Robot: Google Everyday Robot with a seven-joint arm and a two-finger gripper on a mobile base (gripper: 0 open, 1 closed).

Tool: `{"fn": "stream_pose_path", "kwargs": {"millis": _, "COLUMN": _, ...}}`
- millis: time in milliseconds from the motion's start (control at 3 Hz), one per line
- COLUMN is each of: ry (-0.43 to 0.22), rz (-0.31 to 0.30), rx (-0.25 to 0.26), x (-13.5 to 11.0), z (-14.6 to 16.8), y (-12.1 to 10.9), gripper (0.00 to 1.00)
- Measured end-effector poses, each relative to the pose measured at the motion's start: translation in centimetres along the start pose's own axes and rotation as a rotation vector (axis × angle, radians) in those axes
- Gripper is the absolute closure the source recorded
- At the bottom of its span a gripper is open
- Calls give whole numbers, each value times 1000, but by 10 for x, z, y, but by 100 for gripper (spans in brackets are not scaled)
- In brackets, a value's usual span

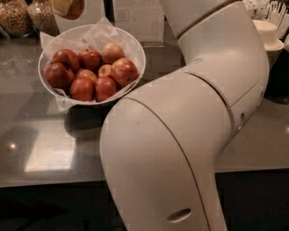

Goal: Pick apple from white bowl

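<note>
Tool (pixel 67 6) grips apple (pixel 75 9), held high to clear the bowl (pixel 141 52) rim; remaining apples (pixel 104 86) sit below it.

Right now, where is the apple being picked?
At the top left edge of the camera view, the apple hangs in the hand, above the back left rim of the bowl and beside the grain jars.

Grain jars (pixel 17 18) back left (gripper (pixel 67 5) beside them, top edge), perhaps cups (pixel 266 35) far right.
</note>
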State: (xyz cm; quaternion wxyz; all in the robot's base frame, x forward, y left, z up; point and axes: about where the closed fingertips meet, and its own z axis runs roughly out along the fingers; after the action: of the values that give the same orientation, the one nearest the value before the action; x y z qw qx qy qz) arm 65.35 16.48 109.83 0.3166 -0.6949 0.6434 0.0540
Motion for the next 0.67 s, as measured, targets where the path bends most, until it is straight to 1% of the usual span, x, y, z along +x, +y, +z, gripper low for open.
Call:
{"fn": "stream_pose_path", "kwargs": {"millis": 333, "ry": -11, "rz": 0, "rx": 12, "x": -4, "z": 3, "y": -4, "gripper": 100}}
{"fn": "stream_pose_path", "kwargs": {"millis": 667, "ry": 30, "rz": 46, "rx": 9, "x": -4, "z": -3, "y": 8, "gripper": 100}}
